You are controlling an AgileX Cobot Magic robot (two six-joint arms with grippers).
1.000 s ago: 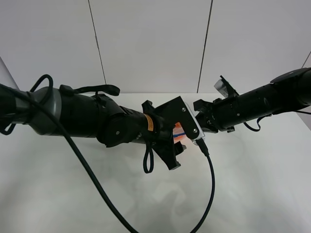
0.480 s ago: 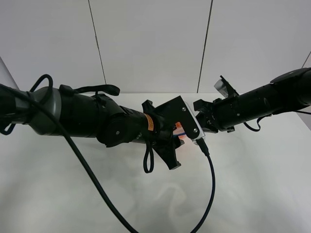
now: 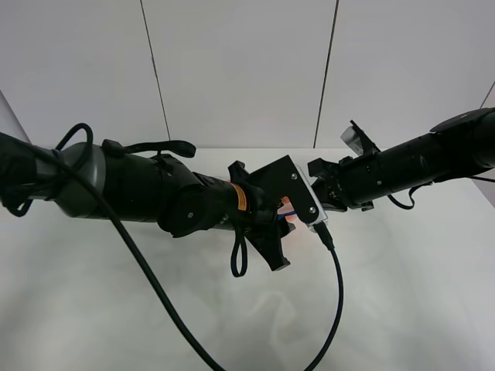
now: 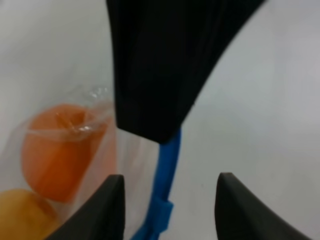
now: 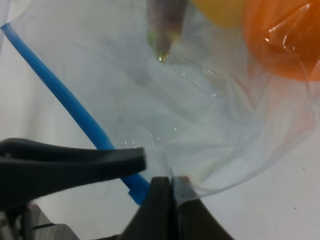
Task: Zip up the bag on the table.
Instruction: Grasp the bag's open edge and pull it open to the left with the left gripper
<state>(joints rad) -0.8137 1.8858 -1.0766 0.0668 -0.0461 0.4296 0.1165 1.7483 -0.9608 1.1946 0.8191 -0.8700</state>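
- From the exterior high camera, the left arm and right arm met at frame centre above the table. They hid nearly all of the bag; only an orange-and-blue sliver showed between them. Neither set of jaws could be read here.
- In the left wrist picture, the left gripper stood at the lower edge with its jaws spread. The blue zipper strip and what looked like its slider lay between them, with no contact visible. The right gripper, a blurred dark mass at upper centre, covered the strip's far end. Orange produce sat at the left, inside the plastic.
- In the right wrist picture, the right gripper's jaws were pressed together at lower centre, pinching the bag's clear film just beside the strip's end. The strip ran from there to the upper left. Yellow produce and purple produce were cut off at the top.
- Judged from this, the bag was anchored and the slider straddled. Clamping it and drawing it along the strip remained. Whether any length was already sealed could not be told.
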